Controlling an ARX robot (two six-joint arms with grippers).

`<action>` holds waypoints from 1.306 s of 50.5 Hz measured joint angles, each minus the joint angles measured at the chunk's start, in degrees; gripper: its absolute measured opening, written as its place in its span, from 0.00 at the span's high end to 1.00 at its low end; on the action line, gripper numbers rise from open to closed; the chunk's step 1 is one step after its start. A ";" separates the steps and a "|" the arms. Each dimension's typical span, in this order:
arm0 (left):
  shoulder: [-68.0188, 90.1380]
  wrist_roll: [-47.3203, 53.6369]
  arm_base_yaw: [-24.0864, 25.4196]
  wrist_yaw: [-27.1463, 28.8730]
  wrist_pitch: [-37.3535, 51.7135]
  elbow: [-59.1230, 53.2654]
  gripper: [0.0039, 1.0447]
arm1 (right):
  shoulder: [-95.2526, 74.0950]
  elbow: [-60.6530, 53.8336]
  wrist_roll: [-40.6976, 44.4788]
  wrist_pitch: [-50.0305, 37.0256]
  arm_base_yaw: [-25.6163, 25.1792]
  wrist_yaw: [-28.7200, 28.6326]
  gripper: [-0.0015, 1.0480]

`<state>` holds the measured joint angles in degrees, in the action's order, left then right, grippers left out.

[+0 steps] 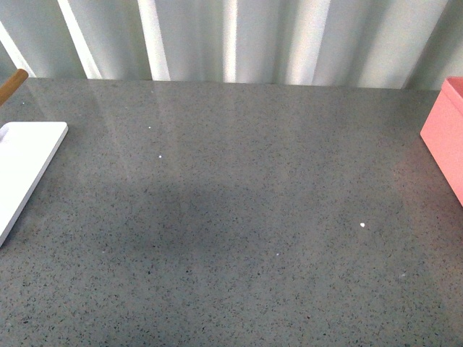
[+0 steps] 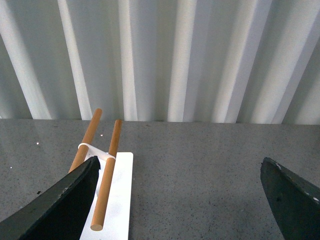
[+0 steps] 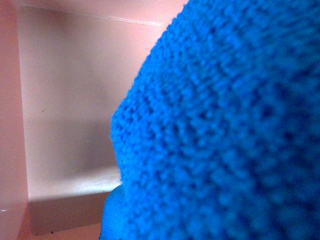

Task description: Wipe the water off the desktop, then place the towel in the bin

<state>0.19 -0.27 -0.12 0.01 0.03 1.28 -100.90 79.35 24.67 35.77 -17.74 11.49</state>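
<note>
Starting big: dark speckled bench (image 1: 239, 217) right across the front view, glossy, no obvious puddle. Just a couple of tiny white flecks, too small to call as drops or grit. Looks wiped, at a guess.

Next down: pink bin (image 1: 443, 134) at the right edge of the bench, only a corner in shot. White board (image 1: 25, 155) over at the left edge, carrying a pair of wooden rods (image 2: 106, 180).

Then the towel (image 3: 225, 125): bright blue, fuzzy, right up against the right wrist camera and blurry with closeness, pink bin wall and floor behind. So probably hanging over or inside the bin, off the bench. No telling whether touching the bin floor.

Handling-wise: soft, limp, feather-light, maybe a touch heavier if damp. Zero fragility, loads of grip from the pile, no slipping to worry about. Pinch anywhere on a bunched fold or near an edge. Expect drooping and draping round the fingers, maybe clinging on release, so worth a wide opening and a lift clear.

Left pincer (image 2: 179, 162): spread wide, nothing between, hovering above the bench facing the board. Right pincer: buried behind the cloth, so can't tell whether clamped or let go.
</note>
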 joint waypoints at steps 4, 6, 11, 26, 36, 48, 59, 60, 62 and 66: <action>0.00 0.00 0.00 0.00 0.00 0.00 0.06 | -0.24 0.00 0.04 0.00 0.02 0.02 0.89; 0.00 0.00 0.00 0.00 0.00 0.00 0.06 | -0.28 0.00 0.02 -0.02 0.02 0.02 0.84; 0.00 0.00 0.00 0.00 0.00 0.00 0.06 | -0.37 0.00 0.02 -0.02 0.11 0.02 0.65; 0.00 0.00 0.00 0.00 0.00 0.00 0.06 | -0.37 0.02 0.02 -0.02 0.09 0.04 0.16; 0.00 0.00 0.00 0.00 0.00 0.00 0.06 | -0.35 0.11 0.00 -0.02 0.09 0.04 0.07; 0.00 0.00 0.00 0.13 0.00 0.00 0.06 | 4.42 -14.67 -10.23 -30.73 -0.57 -19.30 0.22; -0.02 0.00 0.00 0.00 0.00 0.00 0.06 | 16.87 -44.41 -22.36 -84.72 4.22 -24.98 0.61; 0.00 0.00 0.00 0.02 0.00 0.00 0.06 | 17.99 -45.81 -22.53 -85.81 4.68 -24.74 0.65; 0.00 0.00 0.00 0.02 0.00 0.00 0.06 | 20.04 -48.33 -22.91 -86.97 5.53 -24.00 0.71; -0.04 0.00 0.00 0.00 0.00 0.00 0.06 | 22.77 -52.59 -23.21 -87.80 6.69 -22.91 0.83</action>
<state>0.14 -0.27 -0.12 0.01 0.03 1.28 -78.13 26.76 1.45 -52.03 -11.05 -11.42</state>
